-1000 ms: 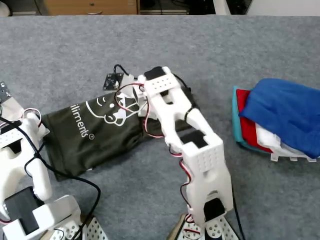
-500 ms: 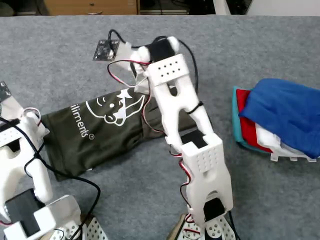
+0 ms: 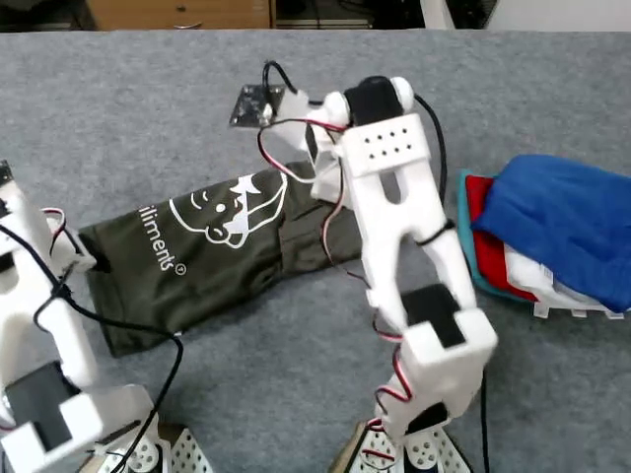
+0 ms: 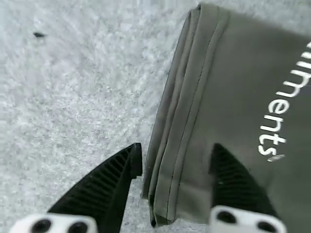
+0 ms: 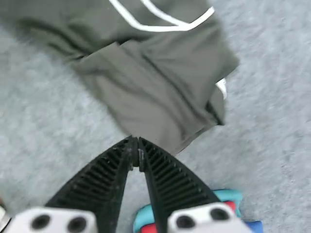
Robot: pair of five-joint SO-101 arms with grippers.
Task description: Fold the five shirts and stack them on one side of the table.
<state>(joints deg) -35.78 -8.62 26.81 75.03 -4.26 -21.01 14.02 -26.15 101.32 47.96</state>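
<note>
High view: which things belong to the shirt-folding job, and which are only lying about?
Job: dark olive cloth shirt with white print, partly folded; pile of folded shirts, blue one on top; open left gripper at the olive shirt's edge; shut right gripper.
Lying about: wooden cabinet behind the grey table; small dark speck.

The high view looks steeply down over the whole table (image 3: 118,108), with the dark shirt (image 3: 197,261) near centre. The left wrist view faces down past the left gripper (image 4: 177,155), close over one end of that shirt. The right wrist view, past the right gripper (image 5: 135,143), looks from farther above its opposite end, so all three views share the shirt.
</note>
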